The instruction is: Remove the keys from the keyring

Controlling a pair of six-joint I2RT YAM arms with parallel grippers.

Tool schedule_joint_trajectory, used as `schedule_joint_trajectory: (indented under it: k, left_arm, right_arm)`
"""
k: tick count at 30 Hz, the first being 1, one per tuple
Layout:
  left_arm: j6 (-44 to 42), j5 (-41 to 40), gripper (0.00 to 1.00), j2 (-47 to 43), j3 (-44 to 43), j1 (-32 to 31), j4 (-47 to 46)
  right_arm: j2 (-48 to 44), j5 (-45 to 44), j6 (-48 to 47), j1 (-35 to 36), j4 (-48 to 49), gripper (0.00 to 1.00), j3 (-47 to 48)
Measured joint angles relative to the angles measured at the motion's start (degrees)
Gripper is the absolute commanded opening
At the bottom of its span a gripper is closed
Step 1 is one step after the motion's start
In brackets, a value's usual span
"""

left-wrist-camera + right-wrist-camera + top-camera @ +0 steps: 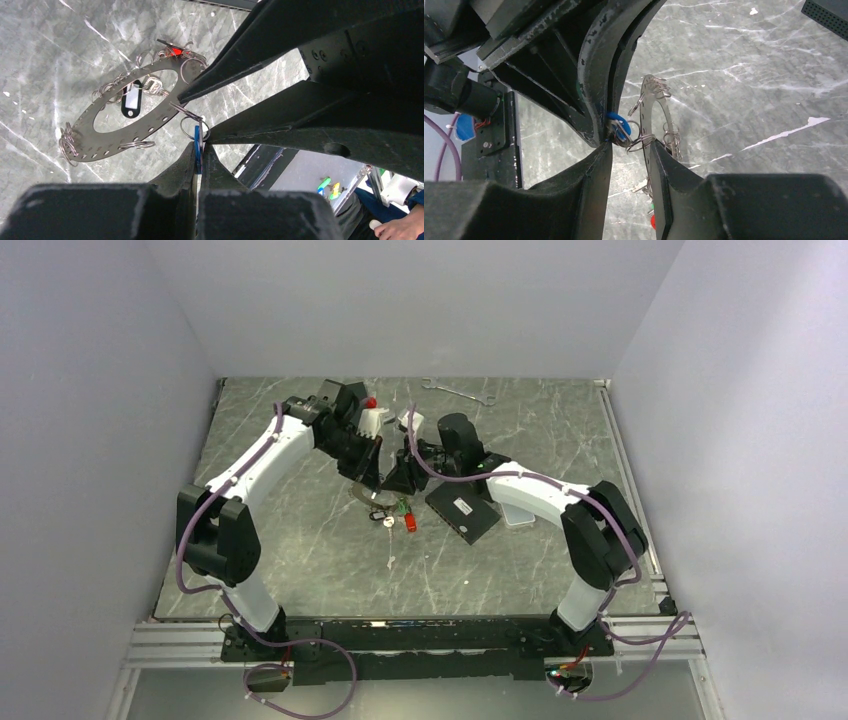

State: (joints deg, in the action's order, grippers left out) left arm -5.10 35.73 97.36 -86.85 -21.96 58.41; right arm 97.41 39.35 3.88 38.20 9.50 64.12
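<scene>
Blue: clamped that key (197,139) edge-on in the shut left hand (198,148), straddled the keyring (155,125) rim just right with the right hand (631,150) fingers apart, tips nearly meeting.

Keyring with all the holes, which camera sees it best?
The left wrist view: the keyring lies nearly whole there, holes and little rings clear. The right wrist view sees the keyring edge-on and thin. The top view shows only a small grey sliver.
</scene>
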Motion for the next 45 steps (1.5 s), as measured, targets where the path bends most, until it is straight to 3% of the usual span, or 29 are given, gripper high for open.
schedule_joint_trajectory:
  k: [6,14,45]
  left_arm:
    - [-0.7,0.2,0.0,0.0,0.0,-0.1,0.2]
    - [-1.7,-0.5,0.0,0.0,0.0,0.0,0.2]
    - [-0.6,-0.5,0.0,-0.1,0.4,3.3,-2.0]
  right_arm:
    - [0.8,-0.5,-1.6,0.4,-1.3,0.33,1.3]
    - [0.9,-0.6,-3.3,0.8,-2.4,0.01,1.5]
    - [-1.7,-1.6,-15.0,1.0,0.3,0.0,-1.4]
